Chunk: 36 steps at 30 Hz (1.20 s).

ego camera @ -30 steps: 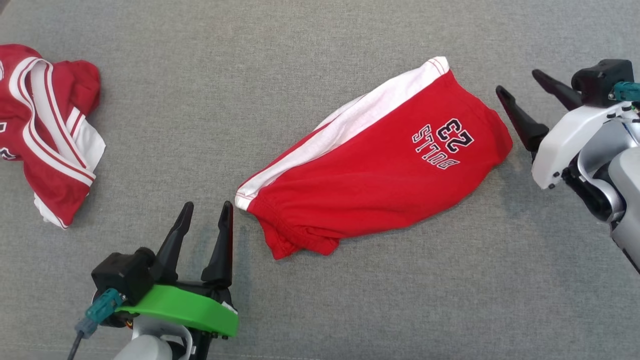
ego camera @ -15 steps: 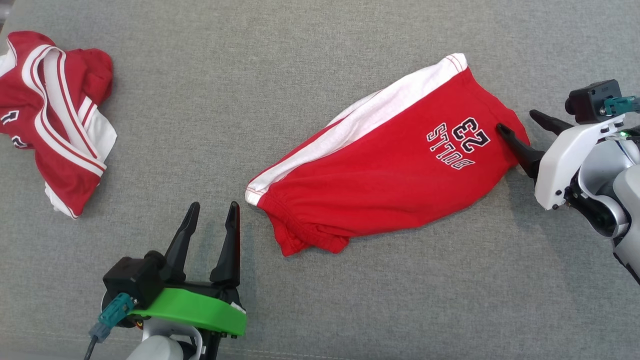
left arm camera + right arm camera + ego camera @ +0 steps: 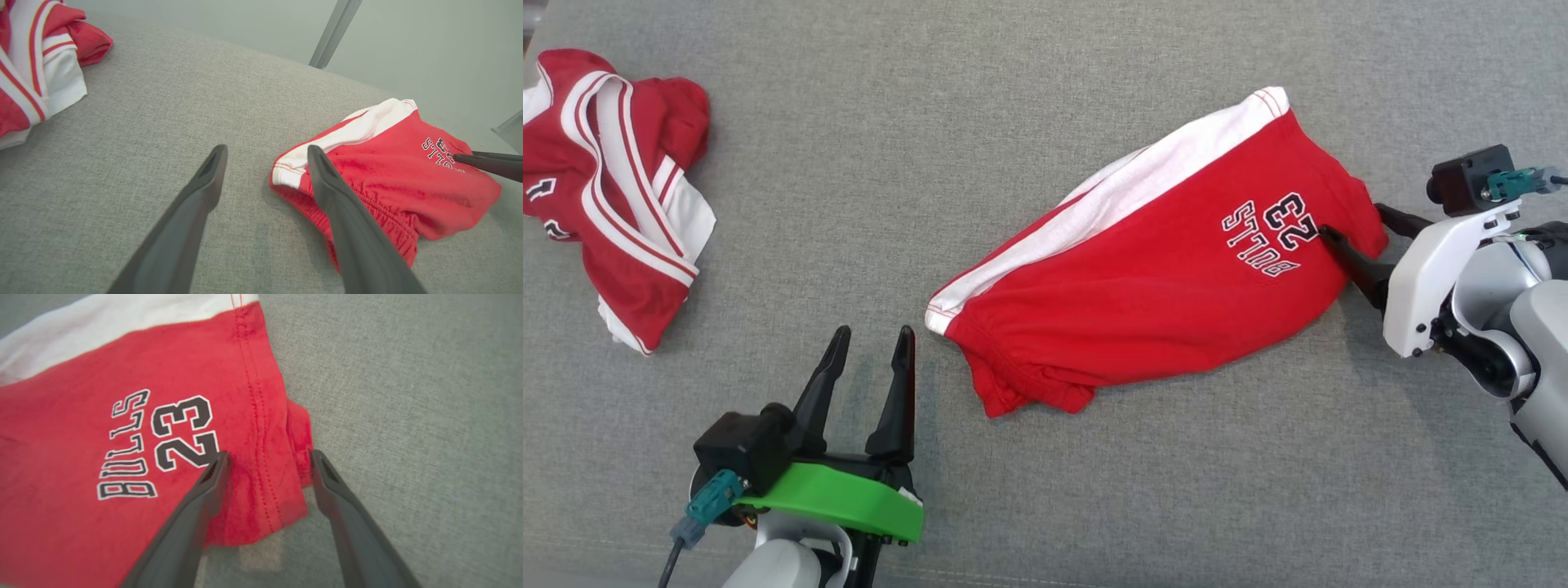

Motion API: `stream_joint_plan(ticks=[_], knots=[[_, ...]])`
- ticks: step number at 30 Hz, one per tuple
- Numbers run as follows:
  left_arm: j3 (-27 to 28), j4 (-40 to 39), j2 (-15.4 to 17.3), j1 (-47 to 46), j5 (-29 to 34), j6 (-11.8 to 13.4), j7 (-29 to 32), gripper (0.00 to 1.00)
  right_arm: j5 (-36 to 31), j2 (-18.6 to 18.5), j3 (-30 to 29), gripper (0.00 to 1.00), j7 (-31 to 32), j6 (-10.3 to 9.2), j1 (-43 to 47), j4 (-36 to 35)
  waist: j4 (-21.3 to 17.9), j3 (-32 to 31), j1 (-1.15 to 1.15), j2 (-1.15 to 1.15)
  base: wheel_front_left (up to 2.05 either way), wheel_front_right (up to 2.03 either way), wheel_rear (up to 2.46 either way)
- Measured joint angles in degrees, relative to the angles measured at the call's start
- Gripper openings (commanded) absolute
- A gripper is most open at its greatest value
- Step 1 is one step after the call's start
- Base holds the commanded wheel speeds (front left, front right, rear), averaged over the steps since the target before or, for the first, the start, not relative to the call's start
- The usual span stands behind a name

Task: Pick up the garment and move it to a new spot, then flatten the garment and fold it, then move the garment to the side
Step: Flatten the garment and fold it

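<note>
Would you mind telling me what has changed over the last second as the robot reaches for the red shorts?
The right gripper moved in from beside the red shorts toward the robot's left; it now straddles the hem next to the "23" print, jaws open. Nothing was gripped or released. The left gripper stayed open by the waistband end; the red shorts and the crumpled jersey lie as before.

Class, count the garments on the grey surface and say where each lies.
2. The red shorts lie right of centre in the head view; the crumpled red-and-white garment lies at its left edge. Others may lie hidden.
</note>
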Motion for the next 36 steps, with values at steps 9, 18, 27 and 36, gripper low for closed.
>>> stream_joint_plan(ticks=[9,18,27,36], knots=[[0.3,1.8,-0.6,-1.3,0.2,-1.0,0.0,1.0,3.2,2.9,1.4,0.0,0.8,-0.01,-1.6,1.7,-0.4,0.5,0.0,0.0,0.0,0.0,0.0],[1.3,2.4,0.1,0.8,0.2,-0.9,0.0,1.0,9.5,-0.7,-0.1,0.0,-1.5,-0.01,3.4,-0.3,-3.8,-1.8,0.0,0.0,0.0,0.0,0.0],[0.9,1.4,1.0,3.7,-0.2,0.2,0.8,1.0,14.2,-4.0,-4.5,0.0,-5.8,-0.01,14.8,-4.6,-8.9,-4.9,0.0,0.0,0.0,0.0,0.0],[0.8,0.9,2.6,4.1,0.2,0.9,1.3,1.0,13.6,-0.7,-6.7,0.0,-8.2,-0.01,19.9,-2.5,-12.8,-6.7,0.0,0.0,0.0,0.0,0.0]])
